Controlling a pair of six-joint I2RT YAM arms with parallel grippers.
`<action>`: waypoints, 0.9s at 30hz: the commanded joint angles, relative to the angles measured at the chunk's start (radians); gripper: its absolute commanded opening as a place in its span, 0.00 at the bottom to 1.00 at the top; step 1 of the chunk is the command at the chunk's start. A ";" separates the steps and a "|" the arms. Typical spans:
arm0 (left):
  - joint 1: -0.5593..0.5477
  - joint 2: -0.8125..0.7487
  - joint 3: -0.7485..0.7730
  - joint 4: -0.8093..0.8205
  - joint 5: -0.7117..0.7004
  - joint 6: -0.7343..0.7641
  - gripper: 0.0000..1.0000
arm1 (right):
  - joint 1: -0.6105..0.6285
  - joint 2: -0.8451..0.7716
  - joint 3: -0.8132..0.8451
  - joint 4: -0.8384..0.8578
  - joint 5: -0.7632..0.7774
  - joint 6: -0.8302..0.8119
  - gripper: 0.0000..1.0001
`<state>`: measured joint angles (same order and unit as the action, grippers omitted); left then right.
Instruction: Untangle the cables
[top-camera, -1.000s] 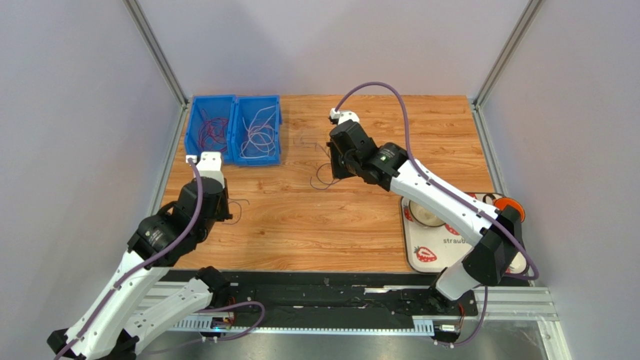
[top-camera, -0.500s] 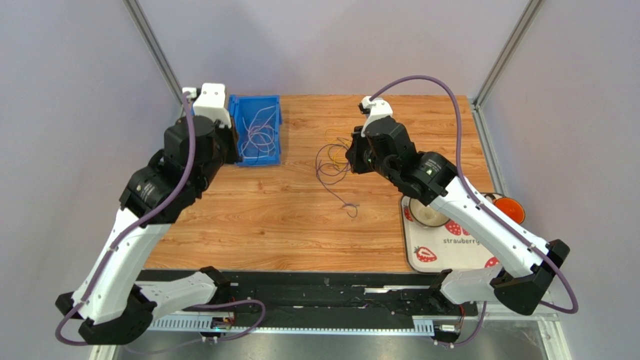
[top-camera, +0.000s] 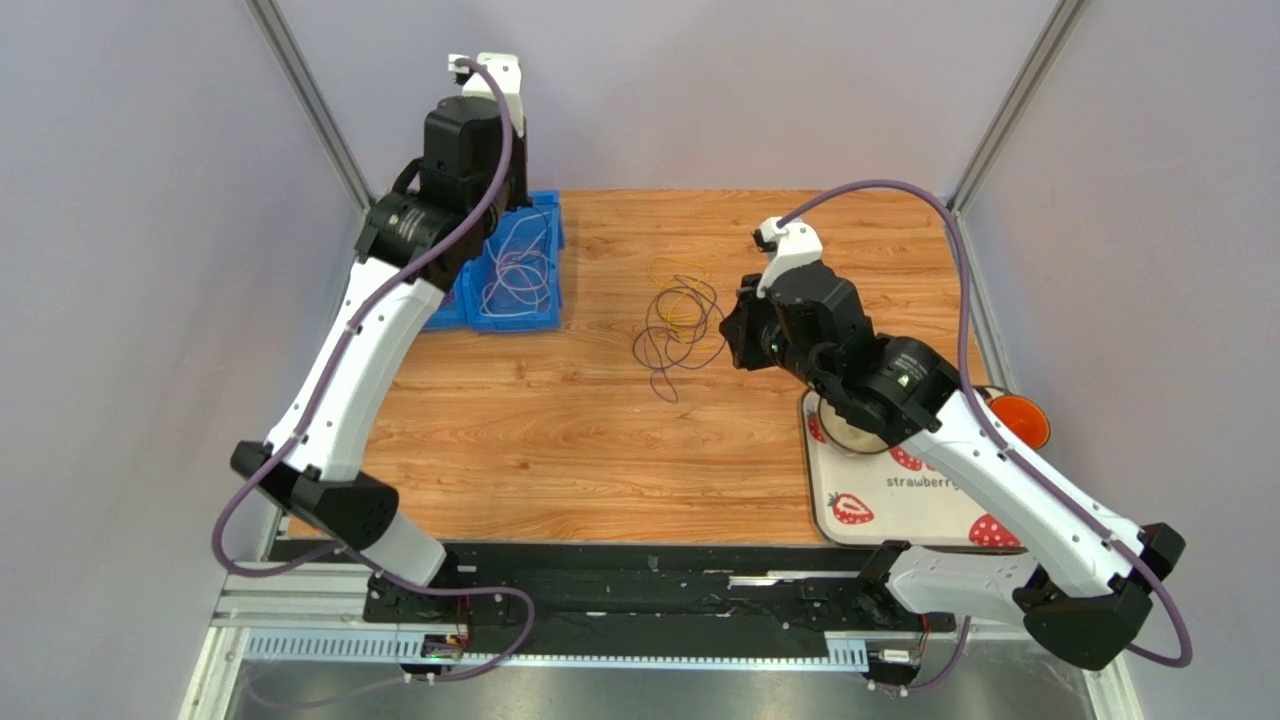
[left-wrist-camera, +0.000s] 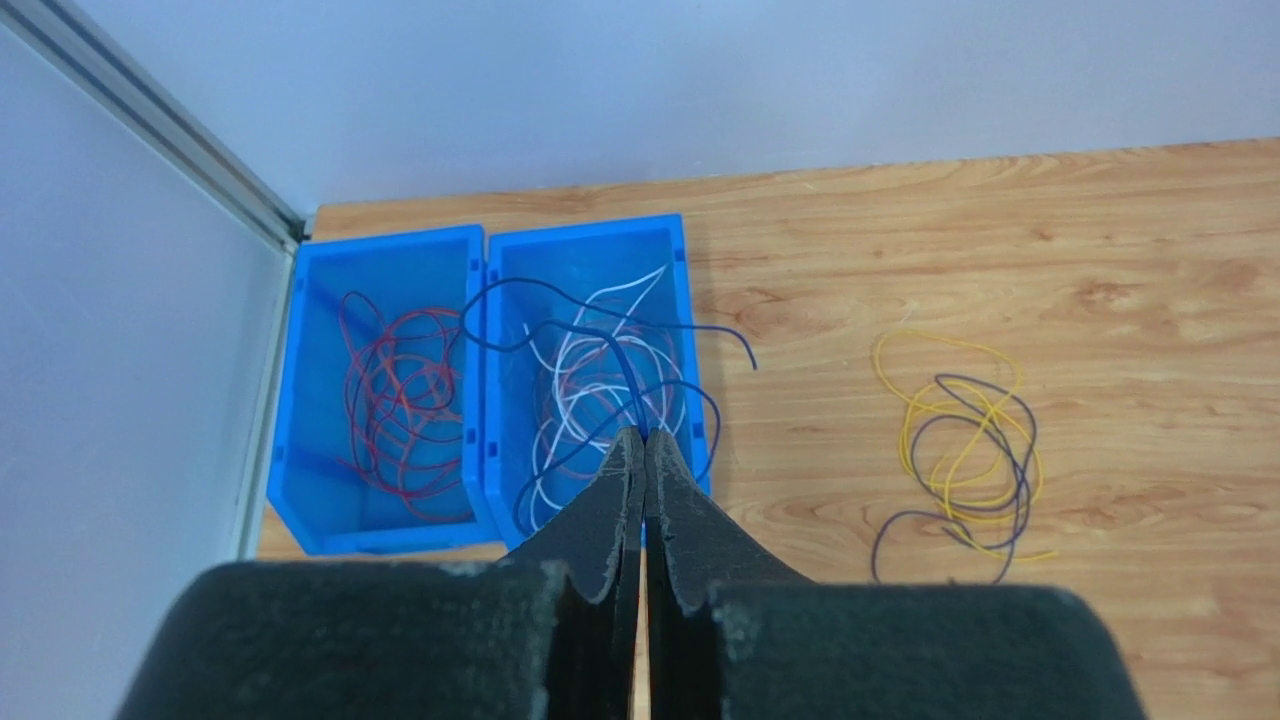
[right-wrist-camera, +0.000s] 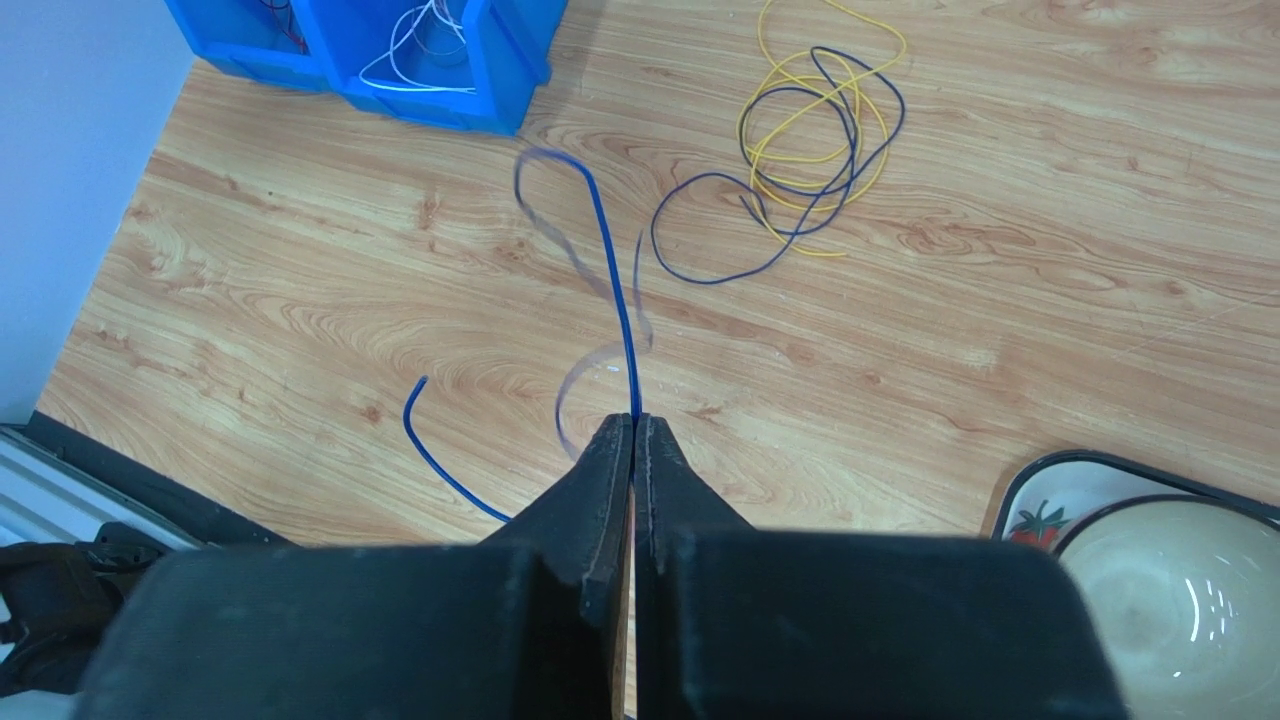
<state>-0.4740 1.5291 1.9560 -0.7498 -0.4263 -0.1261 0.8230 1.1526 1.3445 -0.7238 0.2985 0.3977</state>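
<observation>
The wooden worktop (top-camera: 571, 435) carries two blue bins (left-wrist-camera: 481, 375), one holding red cables (left-wrist-camera: 394, 413), the other white cables (left-wrist-camera: 589, 375). Above them the left gripper (left-wrist-camera: 643, 450) is pinched onto a dark blue cable (left-wrist-camera: 631, 393). The right gripper (right-wrist-camera: 631, 435) is clamped on a blue cable (right-wrist-camera: 616, 308). A yellow-and-dark tangle (top-camera: 676, 318) lies mid-worktop.

white arms (top-camera: 353, 353), black joints (top-camera: 451, 143), purple hoses (top-camera: 887, 186)
</observation>
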 joint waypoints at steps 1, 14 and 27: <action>0.081 0.087 0.090 0.027 0.092 -0.015 0.00 | 0.001 -0.065 -0.031 0.015 0.025 -0.016 0.00; 0.190 0.276 0.139 -0.028 0.227 -0.104 0.69 | -0.001 -0.119 -0.054 0.000 0.047 -0.037 0.00; 0.190 0.083 -0.076 -0.010 0.386 -0.161 0.70 | -0.002 -0.091 -0.045 0.007 0.022 -0.022 0.00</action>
<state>-0.2874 1.7393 1.9656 -0.7815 -0.1463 -0.2481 0.8230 1.0534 1.2892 -0.7437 0.3229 0.3763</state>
